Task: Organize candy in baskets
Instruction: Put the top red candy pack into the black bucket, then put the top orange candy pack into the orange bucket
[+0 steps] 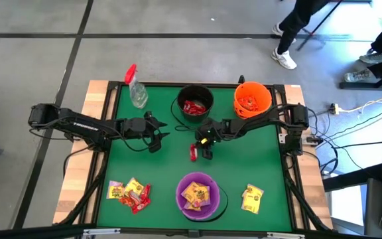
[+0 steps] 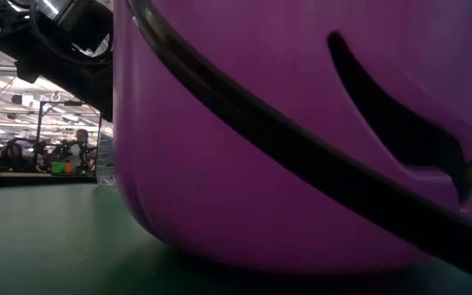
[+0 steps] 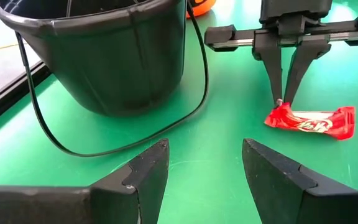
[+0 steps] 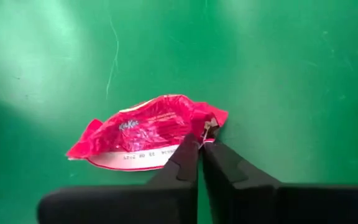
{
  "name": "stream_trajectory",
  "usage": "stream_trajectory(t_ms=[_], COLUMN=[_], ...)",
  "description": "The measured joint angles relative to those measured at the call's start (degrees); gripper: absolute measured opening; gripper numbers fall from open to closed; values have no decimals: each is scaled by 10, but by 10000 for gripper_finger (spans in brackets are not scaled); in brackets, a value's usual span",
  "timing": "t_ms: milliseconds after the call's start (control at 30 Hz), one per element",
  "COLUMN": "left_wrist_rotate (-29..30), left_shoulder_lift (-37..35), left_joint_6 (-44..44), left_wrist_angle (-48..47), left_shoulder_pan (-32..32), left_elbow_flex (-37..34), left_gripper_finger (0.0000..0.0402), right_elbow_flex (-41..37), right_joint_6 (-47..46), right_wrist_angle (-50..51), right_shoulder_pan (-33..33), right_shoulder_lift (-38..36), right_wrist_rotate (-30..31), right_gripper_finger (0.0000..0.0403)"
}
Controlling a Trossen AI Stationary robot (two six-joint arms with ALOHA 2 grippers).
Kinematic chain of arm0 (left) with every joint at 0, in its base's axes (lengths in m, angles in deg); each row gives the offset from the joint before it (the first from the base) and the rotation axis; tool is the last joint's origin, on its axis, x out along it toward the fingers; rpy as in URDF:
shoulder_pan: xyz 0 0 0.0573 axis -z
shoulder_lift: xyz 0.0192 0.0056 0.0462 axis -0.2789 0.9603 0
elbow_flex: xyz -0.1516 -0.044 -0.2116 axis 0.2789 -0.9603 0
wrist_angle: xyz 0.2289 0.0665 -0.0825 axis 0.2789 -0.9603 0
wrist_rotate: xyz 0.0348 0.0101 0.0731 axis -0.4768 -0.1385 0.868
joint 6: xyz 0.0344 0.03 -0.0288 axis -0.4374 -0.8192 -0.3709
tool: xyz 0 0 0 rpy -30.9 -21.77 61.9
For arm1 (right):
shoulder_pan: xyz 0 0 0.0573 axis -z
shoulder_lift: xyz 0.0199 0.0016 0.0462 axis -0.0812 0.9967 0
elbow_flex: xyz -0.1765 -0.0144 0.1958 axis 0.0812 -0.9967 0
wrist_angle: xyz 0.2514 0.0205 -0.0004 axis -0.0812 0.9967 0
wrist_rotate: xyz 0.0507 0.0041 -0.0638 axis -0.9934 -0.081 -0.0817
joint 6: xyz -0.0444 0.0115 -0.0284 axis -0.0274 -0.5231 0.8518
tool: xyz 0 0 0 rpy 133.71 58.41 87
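Observation:
A red candy packet (image 4: pixel 145 130) (image 3: pixel 312 121) lies flat on the green table (image 1: pixel 257 159), in the middle just in front of the black basket (image 1: pixel 195 103). My right gripper (image 4: pixel 201 140) (image 1: pixel 206 147) is shut on one end of it. My left gripper (image 3: pixel 204 168) (image 1: pixel 158 136) stands open to the left of the black basket, with nothing between its fingers. Red candy lies in the black basket. The orange basket (image 1: pixel 252 99) also holds candy, and the purple basket (image 1: pixel 197 196) holds yellow candy. My right gripper pinches the packet's crimped end (image 4: pixel 211 124) between its two fingertips (image 3: pixel 277 102), only at their free ends. The fingers slant down from the table's right side. The packet lies on the table, stretching away from the fingers.
A clear spray bottle with a red trigger (image 1: pixel 136 89) stands at the far left. A heap of yellow and red candy (image 1: pixel 130 192) lies near left, and a yellow candy (image 1: pixel 252 198) near right. The purple basket (image 2: pixel 301 123) fills the low view.

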Motion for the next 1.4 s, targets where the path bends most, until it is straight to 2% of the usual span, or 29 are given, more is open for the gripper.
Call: stream_trajectory(t_ms=[133, 233, 400, 667, 900, 1000, 1133, 1300, 1400], left_wrist_rotate=[0, 0, 0, -1, -4, -6, -6, -9, -16], left_shoulder_lift=[0, 0, 0, 0, 0, 0, 0, 0, 0], left_joint_6=[1, 11, 19, 31, 59, 61, 61, 35, 19], left_wrist_angle=[0, 0, -2, 1, 2, 2, 2, -3, -4], left_shoulder_pan=[0, 0, 0, 0, 0, 1, 5, 16, 21], left_elbow_flex=[0, 0, 0, 0, 0, 0, 0, 0, 0], left_gripper_finger=[192, 192, 192, 192, 192, 192, 192, 192, 192], right_elbow_flex=[8, 31, 90, 248, 329, 330, 330, 330, 330], right_joint_6=[0, 0, 36, 102, 177, 181, 153, 150, 148], right_wrist_angle=[-6, 13, 99, 330, 390, 382, 411, 423, 423], right_shoulder_pan=[-1, 0, 0, 40, 117, 167, 216, 238, 234], right_shoulder_lift=[-1, -8, -33, -71, -78, -78, -78, -78, -78], right_wrist_rotate=[0, 0, 2, 120, 183, 173, 119, 61, 49], right_gripper_finger=[21, 13, 5, 11, 13, 18, 40, 95, 124])
